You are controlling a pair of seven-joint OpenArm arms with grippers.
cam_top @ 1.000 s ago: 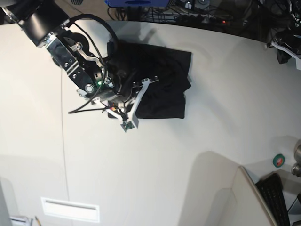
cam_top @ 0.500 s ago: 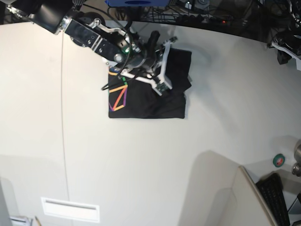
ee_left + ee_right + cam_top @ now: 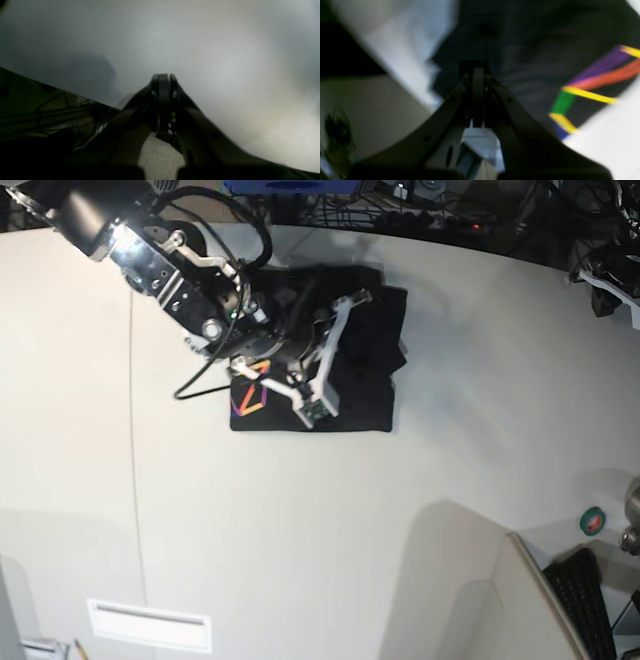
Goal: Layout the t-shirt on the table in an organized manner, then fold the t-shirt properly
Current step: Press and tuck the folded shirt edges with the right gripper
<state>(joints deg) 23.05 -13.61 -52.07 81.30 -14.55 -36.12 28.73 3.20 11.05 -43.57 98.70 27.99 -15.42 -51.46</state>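
Here the t-shirt (image 3: pixel 350 370) lies as a compact dark rectangle on the table (image 3: pixel 300 560), toward the far side, its rainbow print (image 3: pixel 250 392) showing at the near-left corner. The right gripper (image 3: pixel 478 75) hangs over the cloth with its jaws drawn together; the blurred wrist view shows no fabric between them, though I cannot be fully sure of that. The left gripper (image 3: pixel 163 82) is parked off by the table's right edge, jaws together and holding nothing, over bare surface.

The fold looks close to finished, so the step in hand seems to be tidying or a last fold. To do it well, the right arm should come down at an edge or corner, open wide enough to take all layers at once, and carry them straight across so the edges meet squarely without dragging the stack.
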